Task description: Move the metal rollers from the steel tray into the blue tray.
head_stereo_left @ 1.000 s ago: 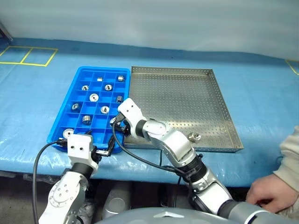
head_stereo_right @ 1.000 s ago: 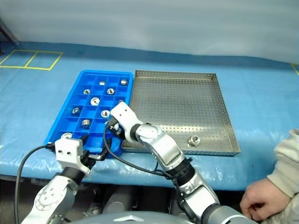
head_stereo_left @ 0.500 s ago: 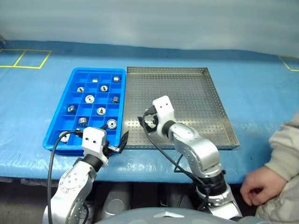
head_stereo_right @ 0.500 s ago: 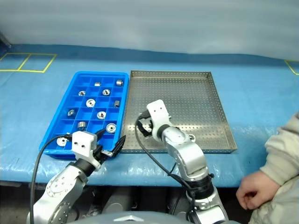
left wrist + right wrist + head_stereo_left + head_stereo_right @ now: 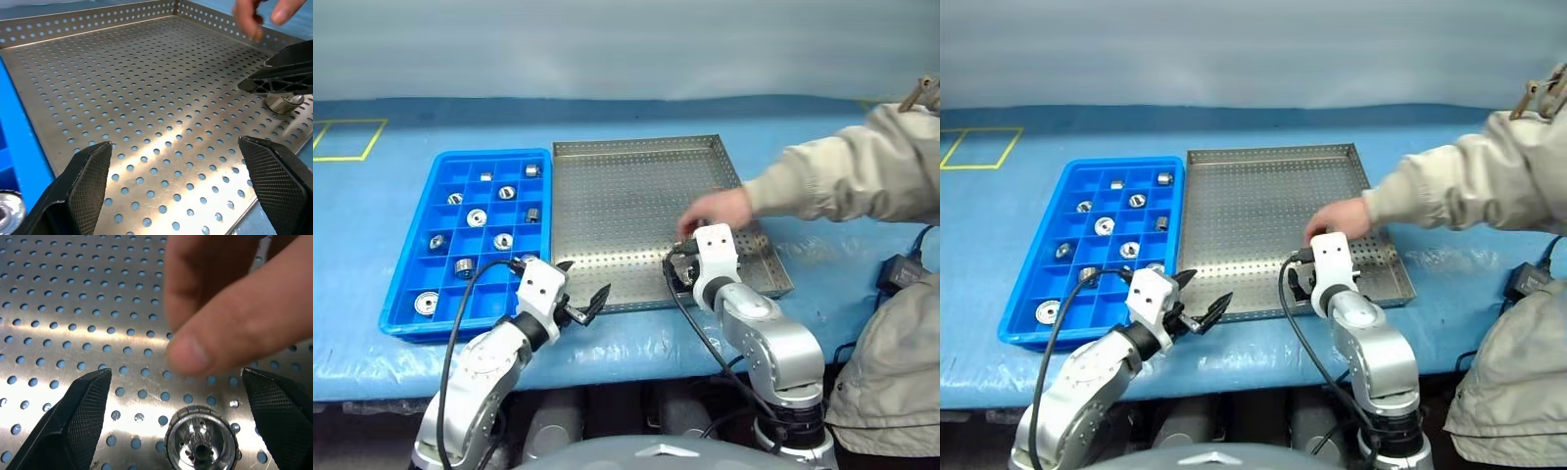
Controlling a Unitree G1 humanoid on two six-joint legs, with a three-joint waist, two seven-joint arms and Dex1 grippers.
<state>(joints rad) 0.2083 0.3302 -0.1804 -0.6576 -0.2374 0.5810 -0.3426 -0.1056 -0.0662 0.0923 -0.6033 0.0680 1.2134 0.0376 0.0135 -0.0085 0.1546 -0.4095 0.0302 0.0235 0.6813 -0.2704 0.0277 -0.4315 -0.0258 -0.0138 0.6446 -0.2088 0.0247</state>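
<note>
The worktop (image 5: 862,294) is covered in a wrinkled light-blue sheet, with yellow tape lines (image 5: 342,137) marked near its far left corner. Two trays lie on it side by side, touching along their long edges: the blue tray (image 5: 406,318) on the left and the steel tray (image 5: 636,147) on the right. A small black box (image 5: 899,271) with a cable rests near the right edge.

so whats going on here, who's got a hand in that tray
A two-armed robot is sorting metal rollers into the blue tray, which already holds several. One roller is left on the steel tray. The right gripper is open around it, not closed on it yet. A person's hand reaches into the steel tray just above it. The left gripper is open at the near rim.
</note>
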